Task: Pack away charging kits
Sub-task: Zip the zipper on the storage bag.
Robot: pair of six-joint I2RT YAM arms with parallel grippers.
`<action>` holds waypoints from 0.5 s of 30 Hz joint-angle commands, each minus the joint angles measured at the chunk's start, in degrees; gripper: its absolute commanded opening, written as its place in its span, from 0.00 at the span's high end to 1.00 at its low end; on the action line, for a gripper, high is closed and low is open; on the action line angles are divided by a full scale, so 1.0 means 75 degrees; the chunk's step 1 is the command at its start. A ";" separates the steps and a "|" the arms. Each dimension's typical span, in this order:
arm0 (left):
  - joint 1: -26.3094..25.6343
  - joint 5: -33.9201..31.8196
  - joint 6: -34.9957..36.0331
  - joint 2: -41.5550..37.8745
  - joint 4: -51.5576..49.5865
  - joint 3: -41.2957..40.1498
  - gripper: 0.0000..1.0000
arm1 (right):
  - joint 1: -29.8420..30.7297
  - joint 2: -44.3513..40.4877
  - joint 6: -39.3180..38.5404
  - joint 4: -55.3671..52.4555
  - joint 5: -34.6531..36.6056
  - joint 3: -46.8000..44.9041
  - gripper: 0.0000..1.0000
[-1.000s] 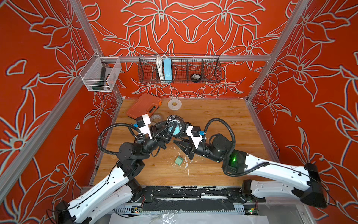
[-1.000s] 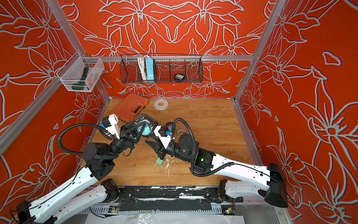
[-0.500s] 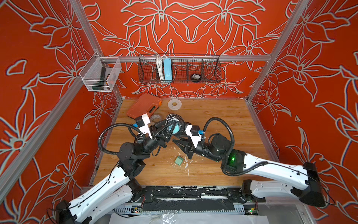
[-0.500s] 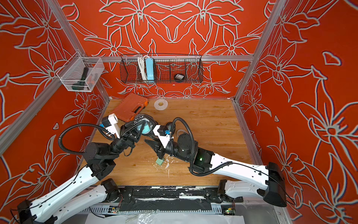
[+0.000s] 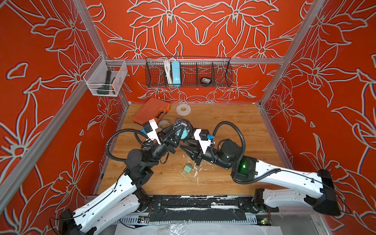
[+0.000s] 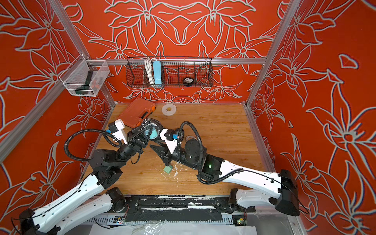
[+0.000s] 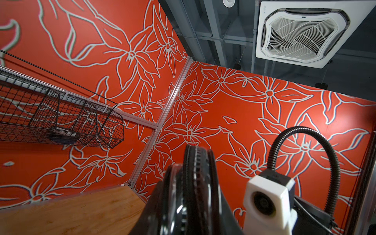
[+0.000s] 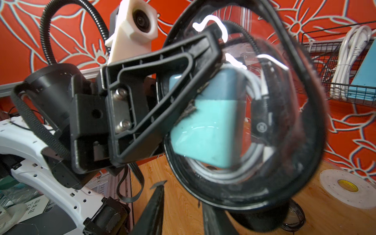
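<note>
My left gripper (image 5: 179, 130) is shut on the black rim of an oval clear-topped pouch (image 5: 184, 128), holding it on edge above the table. The left wrist view shows the pouch (image 7: 196, 179) edge-on between the jaws. In the right wrist view a teal cube adapter (image 8: 207, 130) and a coiled white cable (image 8: 254, 85) lie inside the pouch (image 8: 284, 173). My right gripper (image 5: 184, 150) hangs open just below and in front of the pouch, with bare wood between its fingers (image 8: 154, 207). A second teal cube adapter (image 5: 187, 168) lies on the table beneath the right wrist.
An orange tool case (image 5: 151, 113) and a flat white tape roll (image 5: 183, 108) lie at the back of the table. A wire basket (image 5: 221, 75) on the back wall holds a blue power strip (image 5: 176, 72) and a small black item (image 5: 205, 80). A clear bin (image 5: 105, 80) hangs on the left.
My right gripper has edged slightly left toward the pouch. The left gripper and the pouch have stayed put.
</note>
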 commanded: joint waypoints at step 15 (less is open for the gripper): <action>-0.0017 0.0110 0.0028 -0.0096 0.0253 -0.0053 1.00 | -0.0018 0.0468 0.0337 -0.0498 0.0987 0.0811 1.00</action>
